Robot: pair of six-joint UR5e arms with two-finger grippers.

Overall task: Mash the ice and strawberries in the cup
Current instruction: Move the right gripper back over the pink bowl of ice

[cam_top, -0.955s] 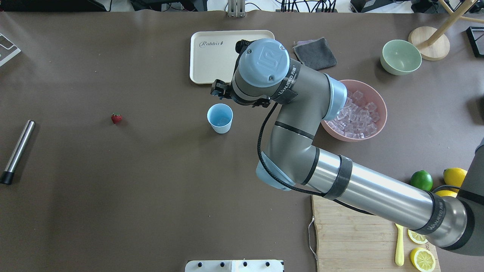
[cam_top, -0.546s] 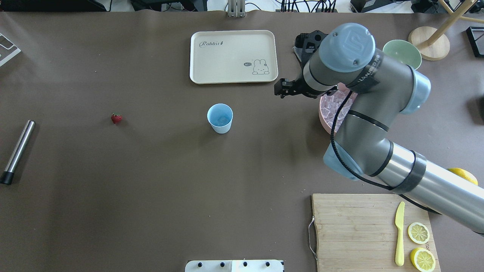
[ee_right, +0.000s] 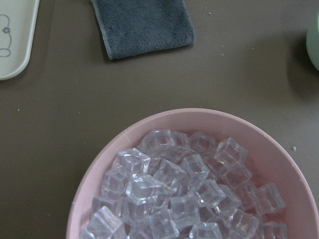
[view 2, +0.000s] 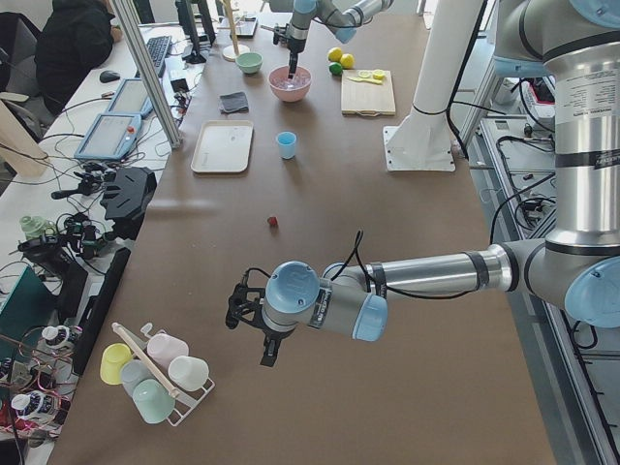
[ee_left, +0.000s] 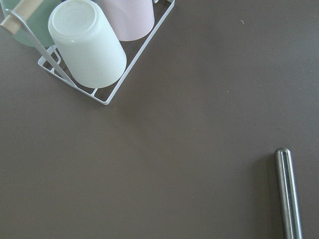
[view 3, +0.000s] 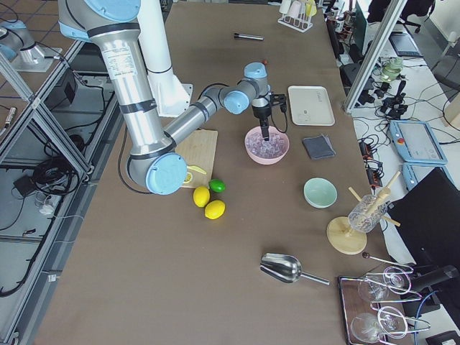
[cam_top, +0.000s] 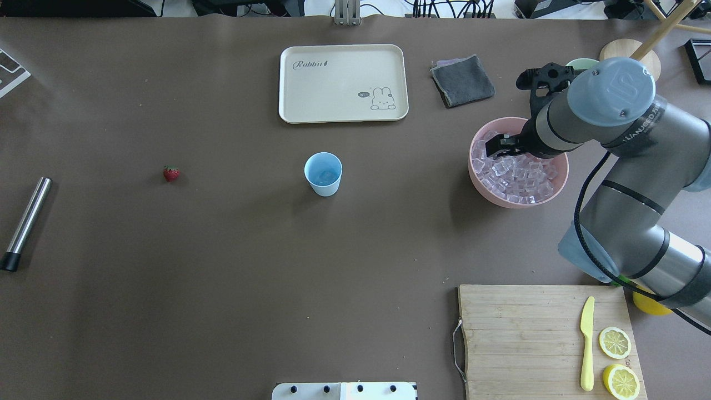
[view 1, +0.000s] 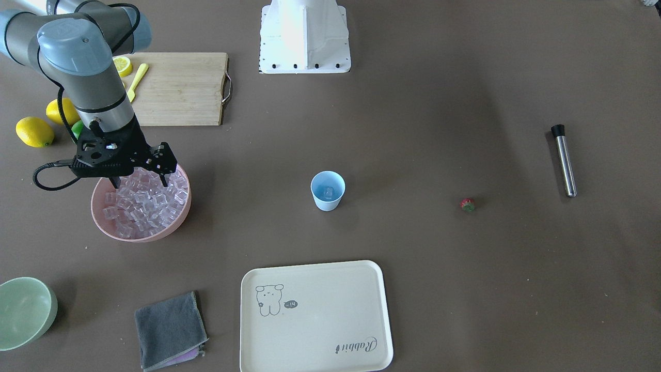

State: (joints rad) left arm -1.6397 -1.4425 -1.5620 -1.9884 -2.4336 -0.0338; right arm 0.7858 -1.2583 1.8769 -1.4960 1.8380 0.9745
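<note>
The right gripper hangs spread wide above the ice; the cup apparently holds one cube, the strawberry lies outside, nothing mashed.

You see a pink bowl of clear, faintly pinkish ice at right, a light-blue cup mid-frame, a red, green-capped strawberry at left, and a cream tray with a rabbit drawing on the brown counter.
</note>
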